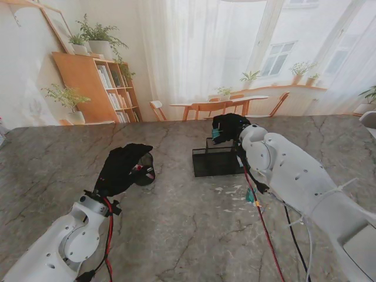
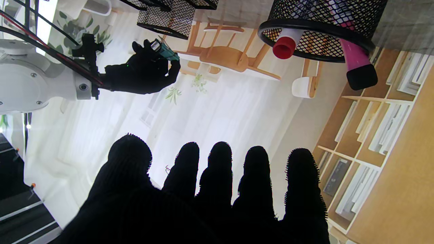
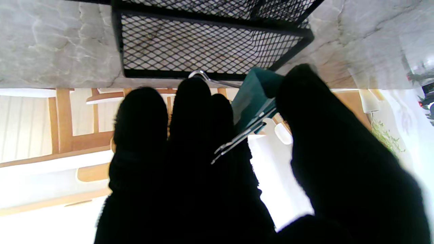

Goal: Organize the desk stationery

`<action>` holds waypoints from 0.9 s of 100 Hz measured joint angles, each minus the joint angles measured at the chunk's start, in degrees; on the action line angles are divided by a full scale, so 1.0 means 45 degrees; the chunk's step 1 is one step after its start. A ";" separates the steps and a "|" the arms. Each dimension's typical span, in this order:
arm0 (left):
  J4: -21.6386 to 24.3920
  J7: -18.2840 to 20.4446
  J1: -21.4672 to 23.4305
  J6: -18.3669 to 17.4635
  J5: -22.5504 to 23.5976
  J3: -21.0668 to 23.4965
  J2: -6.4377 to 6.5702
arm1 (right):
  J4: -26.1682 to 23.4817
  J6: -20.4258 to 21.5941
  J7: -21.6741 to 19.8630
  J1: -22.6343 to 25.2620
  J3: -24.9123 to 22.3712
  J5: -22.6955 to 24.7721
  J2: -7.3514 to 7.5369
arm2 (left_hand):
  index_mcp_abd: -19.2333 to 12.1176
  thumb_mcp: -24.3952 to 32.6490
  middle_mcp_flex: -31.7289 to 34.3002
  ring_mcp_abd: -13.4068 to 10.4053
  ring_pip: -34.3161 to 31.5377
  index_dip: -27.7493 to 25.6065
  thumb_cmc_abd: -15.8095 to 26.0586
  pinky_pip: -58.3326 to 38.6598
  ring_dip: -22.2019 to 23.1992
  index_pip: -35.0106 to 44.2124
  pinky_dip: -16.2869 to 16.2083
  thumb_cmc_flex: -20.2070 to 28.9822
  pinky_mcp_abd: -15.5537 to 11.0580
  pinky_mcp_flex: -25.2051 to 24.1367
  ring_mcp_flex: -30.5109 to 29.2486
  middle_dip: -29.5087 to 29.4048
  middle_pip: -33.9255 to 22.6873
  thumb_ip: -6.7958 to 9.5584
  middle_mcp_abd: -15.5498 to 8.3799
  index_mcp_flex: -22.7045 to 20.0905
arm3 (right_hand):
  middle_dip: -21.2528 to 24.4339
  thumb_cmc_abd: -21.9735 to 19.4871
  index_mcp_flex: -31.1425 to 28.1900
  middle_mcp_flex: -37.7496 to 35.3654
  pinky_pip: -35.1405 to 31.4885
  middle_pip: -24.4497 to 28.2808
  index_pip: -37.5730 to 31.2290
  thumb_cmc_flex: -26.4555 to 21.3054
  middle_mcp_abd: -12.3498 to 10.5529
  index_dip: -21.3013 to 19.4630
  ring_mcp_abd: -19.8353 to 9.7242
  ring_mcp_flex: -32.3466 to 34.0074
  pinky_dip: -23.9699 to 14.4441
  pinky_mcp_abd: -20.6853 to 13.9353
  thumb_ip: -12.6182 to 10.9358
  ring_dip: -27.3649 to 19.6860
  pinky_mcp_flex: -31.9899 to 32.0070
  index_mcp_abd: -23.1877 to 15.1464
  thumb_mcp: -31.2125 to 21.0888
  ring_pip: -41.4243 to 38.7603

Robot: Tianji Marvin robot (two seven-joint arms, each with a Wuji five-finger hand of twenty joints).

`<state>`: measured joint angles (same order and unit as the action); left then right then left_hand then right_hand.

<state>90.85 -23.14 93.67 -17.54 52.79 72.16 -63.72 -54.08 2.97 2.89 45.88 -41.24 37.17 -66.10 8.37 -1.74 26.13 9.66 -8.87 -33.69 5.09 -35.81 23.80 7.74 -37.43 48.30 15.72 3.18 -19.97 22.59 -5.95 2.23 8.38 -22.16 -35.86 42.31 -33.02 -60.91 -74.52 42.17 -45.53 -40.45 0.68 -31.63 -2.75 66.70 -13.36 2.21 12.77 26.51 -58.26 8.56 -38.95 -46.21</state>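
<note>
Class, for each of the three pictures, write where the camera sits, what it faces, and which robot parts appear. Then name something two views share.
Stand view: high behind the arms, looking down at the marble table; both arms and both gloved hands show.
Left wrist view: along the left robot hand toward the round mesh pen cup; its open fingers show.
Right wrist view: along the right robot hand toward the rectangular mesh organizer; fingers pinch a teal binder clip.
Shared: the clip appears in both wrist views.
</note>
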 measured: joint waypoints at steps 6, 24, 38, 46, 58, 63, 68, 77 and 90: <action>-0.0005 0.0001 0.0000 0.0000 -0.0007 0.0005 0.0000 | 0.0157 0.0074 0.0005 -0.0083 0.0113 -0.0037 -0.0052 | 0.0000 0.0000 0.0000 -0.0001 0.0000 0.0000 0.0000 0.0000 0.0000 0.0000 0.0000 0.0002 0.0000 0.0000 0.0000 0.0000 0.0000 0.0000 0.0000 0.0000 | -0.0014 0.0000 0.0009 0.0120 0.0000 0.0144 -0.0028 0.0000 -0.0013 0.0000 -0.0010 -0.0110 0.0000 -0.0005 0.0000 0.0054 0.0018 -0.0015 0.0002 -0.0102; -0.0023 0.0010 0.0000 -0.0011 -0.0029 0.0009 0.0000 | 0.0456 0.0255 0.0017 -0.0251 0.0341 -0.0030 -0.0096 | 0.0000 0.0000 0.0000 -0.0013 0.0000 -0.0001 0.0000 0.0000 -0.0001 0.0000 0.0000 0.0002 0.0000 0.0000 -0.0001 0.0000 0.0000 0.0000 0.0000 0.0000 | -0.0159 -0.0001 0.0369 0.0562 0.0024 0.0350 -0.0510 -0.0012 -0.0017 0.0000 -0.0038 -0.0584 0.0000 -0.0026 0.0000 0.0104 0.0181 -0.0411 0.0211 -0.0415; -0.0045 0.0012 -0.0015 -0.0019 -0.0039 0.0008 0.0000 | 0.0662 0.0379 0.0017 -0.0375 0.0506 -0.0005 -0.0096 | 0.0000 0.0000 0.0000 -0.0029 -0.0095 -0.0001 0.0000 0.0001 0.0024 0.0000 0.0000 0.0002 0.0000 0.0000 -0.0158 0.0000 0.0000 0.0000 0.0000 -0.0001 | -0.0299 -0.0028 0.0626 0.0830 0.0042 0.0509 -0.0760 -0.0025 -0.0005 0.0000 -0.0062 -0.0726 0.0000 -0.0140 0.0000 0.0109 0.0185 -0.0510 0.0211 -0.0457; -0.0059 0.0027 -0.0028 -0.0022 -0.0050 -0.0003 0.0001 | 0.0796 0.0398 0.0017 -0.0474 0.0637 -0.0005 -0.0099 | 0.0000 -0.0004 0.0000 -0.0034 -0.0096 -0.0001 0.0000 0.0001 0.0023 0.0000 0.0000 0.0002 0.0000 0.0000 -0.0162 0.0000 0.0000 -0.0355 0.0000 -0.0001 | -0.0311 -0.0038 0.0640 0.1036 0.0044 0.0651 -0.0800 -0.0025 -0.0005 0.0000 -0.0090 -0.0732 0.0000 -0.0166 0.0000 0.0110 0.0188 -0.0515 0.0211 -0.0483; -0.0067 0.0057 -0.0038 -0.0027 -0.0060 -0.0011 0.0003 | 0.1016 0.0412 0.0022 -0.0623 0.0814 -0.0018 -0.0124 | 0.0000 0.0009 0.0011 -0.0038 -0.0096 -0.0001 0.0000 0.0000 0.0023 0.0000 0.0000 0.0032 0.0000 0.0000 -0.0174 0.0000 0.0000 -0.0978 0.0000 -0.0004 | -0.0316 -0.0044 0.0649 0.1061 0.0045 0.0674 -0.0814 -0.0027 0.0011 0.0000 -0.0103 -0.0734 0.0000 -0.0175 0.0000 0.0110 0.0188 -0.0516 0.0211 -0.0570; -0.0069 0.0064 -0.0040 -0.0029 -0.0063 -0.0013 0.0003 | 0.1117 0.0457 0.0030 -0.0706 0.0940 -0.0018 -0.0129 | 0.0000 0.0032 0.0087 -0.0042 -0.0138 -0.0022 0.0003 0.0001 0.0021 0.0032 0.0000 0.0118 0.0000 0.0000 -0.0282 0.0000 0.0000 -0.1165 -0.0001 -0.0136 | -0.0316 -0.0050 0.0654 0.1207 0.0045 0.0687 -0.0814 -0.0027 0.0060 0.0000 -0.0123 -0.0738 0.0000 -0.0187 0.0000 0.0110 0.0188 -0.0516 0.0211 -0.0576; -0.0071 0.0068 -0.0042 -0.0030 -0.0064 -0.0016 0.0003 | 0.1216 0.0500 0.0030 -0.0795 0.1069 -0.0018 -0.0135 | 0.0000 0.0029 0.0128 -0.0044 -0.0138 -0.0022 0.0003 0.0001 0.0020 0.0032 0.0000 0.0121 0.0000 0.0000 -0.0282 0.0000 -0.0018 -0.1174 -0.0002 -0.0136 | -0.0316 -0.0054 0.0655 0.1342 0.0045 0.0694 -0.0815 -0.0027 0.0060 0.0000 -0.0220 -0.0743 0.0000 -0.0280 0.0000 0.0111 0.0188 -0.0516 0.0211 -0.0580; -0.0073 0.0072 -0.0042 -0.0031 -0.0069 -0.0017 0.0003 | 0.1406 0.0554 0.0029 -0.0931 0.1225 -0.0046 -0.0176 | 0.0000 0.0030 0.0127 -0.0044 -0.0139 -0.0022 0.0005 0.0001 0.0020 0.0032 0.0000 0.0121 0.0000 0.0000 -0.0282 0.0000 -0.0018 -0.1120 -0.0002 -0.0136 | -0.0317 -0.0190 0.0800 0.1575 0.0045 0.0853 -0.0833 -0.0027 0.0115 -0.0025 -0.0237 -0.0761 0.0000 -0.0293 0.0000 0.0111 0.0188 -0.0516 0.0211 -0.0657; -0.0074 0.0073 -0.0042 -0.0033 -0.0070 -0.0018 0.0003 | 0.1626 0.0640 0.0019 -0.1082 0.1416 -0.0143 -0.0233 | 0.0000 0.0032 0.0128 -0.0044 -0.0139 -0.0022 0.0005 0.0001 0.0019 0.0032 0.0000 0.0121 0.0000 0.0000 -0.0282 0.0000 -0.0018 -0.1142 -0.0002 -0.0136 | -0.0317 -0.0200 0.0801 0.2144 0.0045 0.0885 -0.0819 0.0004 0.0212 -0.0330 -0.0398 -0.0807 0.0000 -0.0308 0.0000 0.0113 0.0188 -0.0510 0.0211 -0.0905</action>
<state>90.51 -22.81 93.48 -17.69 52.47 72.08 -63.71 -46.76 5.85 2.98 41.01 -34.87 36.52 -67.15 8.37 -1.59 26.71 9.46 -9.50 -33.79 5.11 -35.81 23.89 7.89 -37.42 48.84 15.72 3.18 -21.24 22.59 -6.03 -2.91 8.37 -22.77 -37.29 41.41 -29.42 -51.26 -74.31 46.15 -49.21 -40.43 1.64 -33.11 -4.54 63.07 -13.36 0.82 12.77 27.02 -57.41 6.26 -38.00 -50.29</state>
